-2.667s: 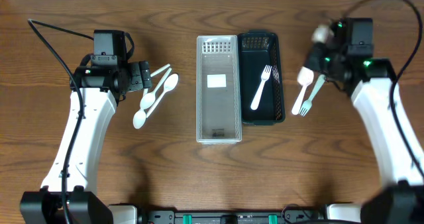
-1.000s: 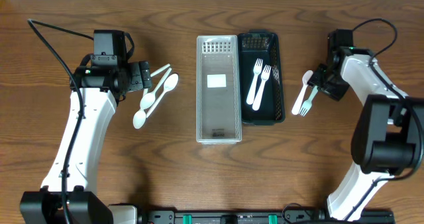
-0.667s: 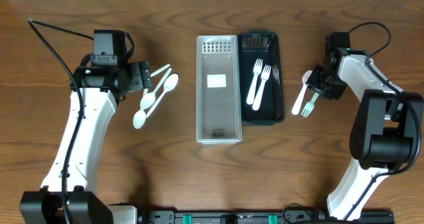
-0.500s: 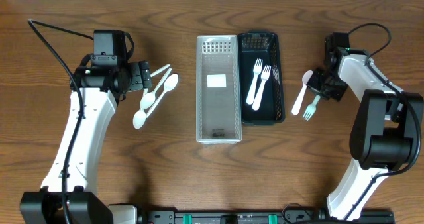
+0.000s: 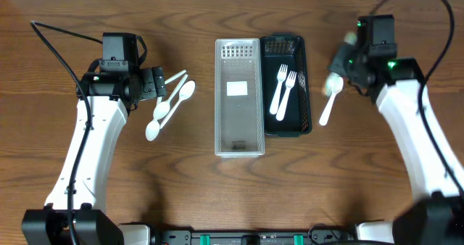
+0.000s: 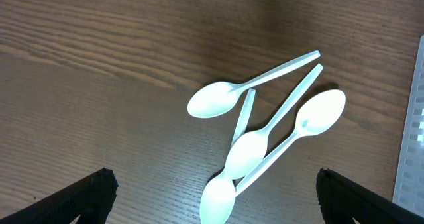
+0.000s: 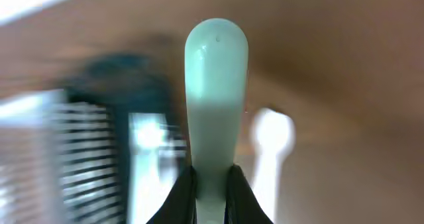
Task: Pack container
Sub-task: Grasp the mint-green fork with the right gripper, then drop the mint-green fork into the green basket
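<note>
My right gripper point(image 5: 342, 62) is shut on a pale green fork point(image 7: 215, 85), held above the table just right of the black container point(image 5: 304, 93). In the right wrist view the jaws point(image 7: 211, 184) pinch the fork's handle, its rounded end pointing up. Two white forks point(image 5: 283, 89) lie in the black container. The clear container point(image 5: 238, 140) beside it holds only a white label. Several white spoons point(image 5: 170, 104) lie left of it and show in the left wrist view point(image 6: 265, 134). My left gripper point(image 5: 158, 83) is open and empty over them point(image 6: 211, 201).
A white utensil point(image 5: 326, 111) lies on the wood right of the black container, below my right gripper; it shows blurred in the right wrist view point(image 7: 268, 151). Cables run along both arms.
My right gripper closed on the green fork beside the white utensil, lifted it off the table and moved it up and toward the black container. The left arm has not moved.
</note>
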